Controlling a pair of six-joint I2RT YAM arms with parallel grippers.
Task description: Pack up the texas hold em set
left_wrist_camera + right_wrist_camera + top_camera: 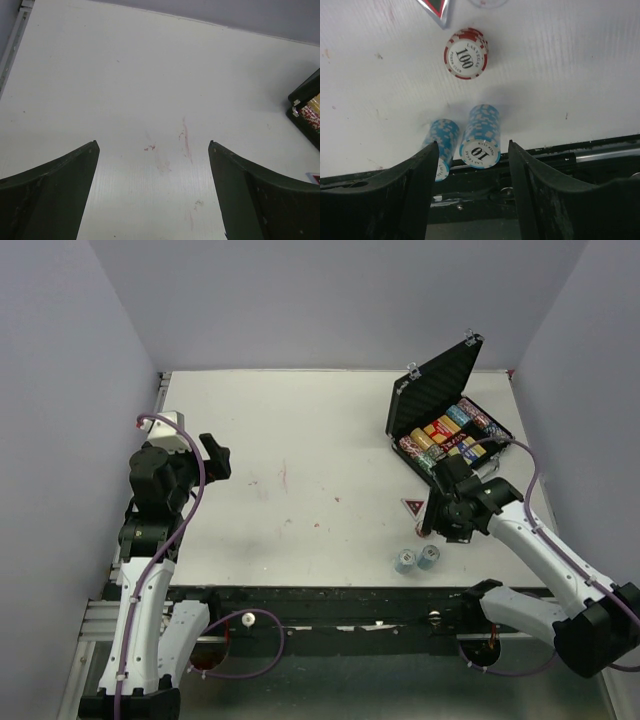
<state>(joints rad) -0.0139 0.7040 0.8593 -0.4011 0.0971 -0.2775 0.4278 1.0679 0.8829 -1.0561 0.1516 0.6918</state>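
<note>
Right gripper point(472, 145) hovers, jaws spread, over two blue chip stacks point(480, 135).
Left gripper point(153, 142) likewise spread; case point(440, 380) lies open.

A flat white tabletop point(300, 440) with a faintly ribbed surface carries faint reddish smears point(283, 477) near its middle and a few small dark specks. Plain pale lavender-grey walls point(330, 300) close it in at the back and on both sides, meeting its far edge in a straight seam. A scuffed black strip point(330, 596) runs along the near edge, with a silver metal rail frame point(95, 615) at the lower left, and the light is soft and even with weak shadows.
</note>
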